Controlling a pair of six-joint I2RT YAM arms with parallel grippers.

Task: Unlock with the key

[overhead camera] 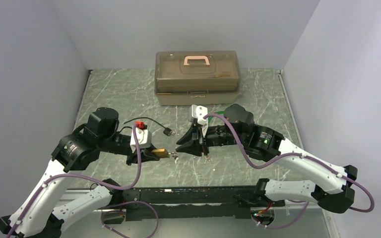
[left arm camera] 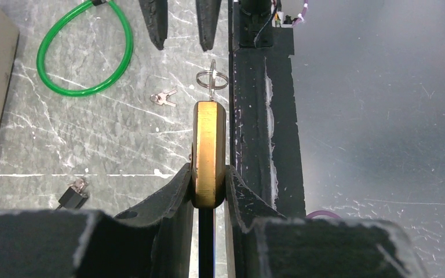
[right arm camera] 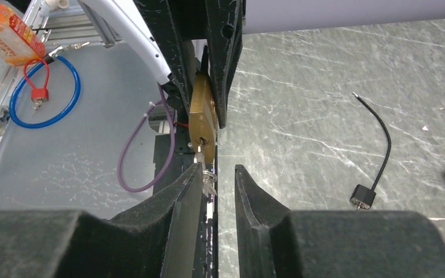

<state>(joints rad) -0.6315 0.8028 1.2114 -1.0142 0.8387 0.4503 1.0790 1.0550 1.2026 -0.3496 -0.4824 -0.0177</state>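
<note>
The left end effector (left arm camera: 209,174) is clamping the brass padlock (left arm camera: 209,152) across its flat faces and holding it clear of the tabletop (left arm camera: 92,145), with the keyhole end pointing toward the other arm. The key (right arm camera: 199,156) appears to be sitting in the keyhole, and its ring (left arm camera: 211,79) is hanging from the bow. The right end effector (right arm camera: 218,171) is standing open with nothing in it, just in front of the padlock. In the right wrist view the key is lying close against the inner face of one of the fingers (right arm camera: 188,191) rather than in the middle of the gap, and the ring is hanging just inside the tips. The step in hand looks to be taking hold of the key and turning it. To do that well, the right arm probably needs to shift sideways until the bow is centred, then creep forward so the pads are closing on the flat of the bow and not on the loose ring. It should then roll about the key's own axis without pulling back, while the left arm is bracing the padlock against the twist.
</note>
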